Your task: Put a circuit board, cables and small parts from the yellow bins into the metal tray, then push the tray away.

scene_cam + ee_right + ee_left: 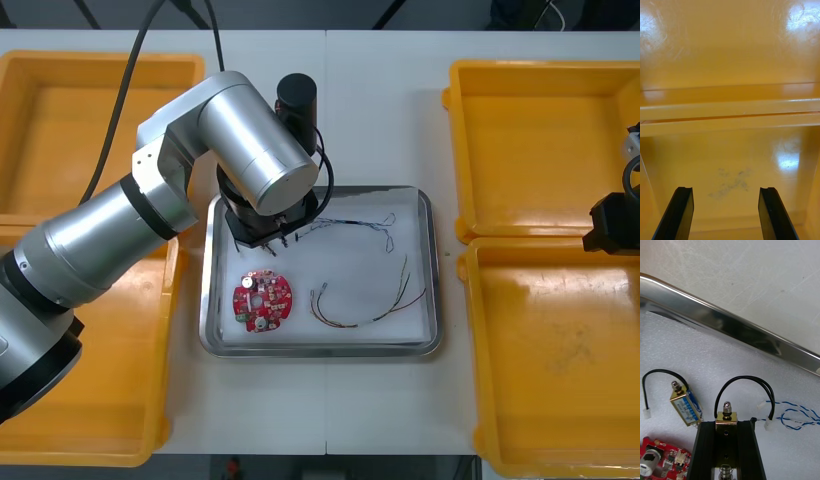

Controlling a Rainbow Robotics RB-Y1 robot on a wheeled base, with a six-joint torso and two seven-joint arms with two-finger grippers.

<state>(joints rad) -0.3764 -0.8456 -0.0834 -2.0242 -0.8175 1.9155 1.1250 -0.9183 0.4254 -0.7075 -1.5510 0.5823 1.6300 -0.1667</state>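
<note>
The left claw [727, 425] clamped a small metal part [726, 413] over the metal tray [733, 328]; the right claw [725, 193] gaped above a yellow bin [730, 157].

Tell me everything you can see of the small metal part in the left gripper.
The small metal part is a brass-coloured block topped by a silvery domed nut, with a spring at its other end. It is clamped between the left gripper's black fingers, over the white inside of the metal tray. A looped black cable runs from it to a white plug.
</note>
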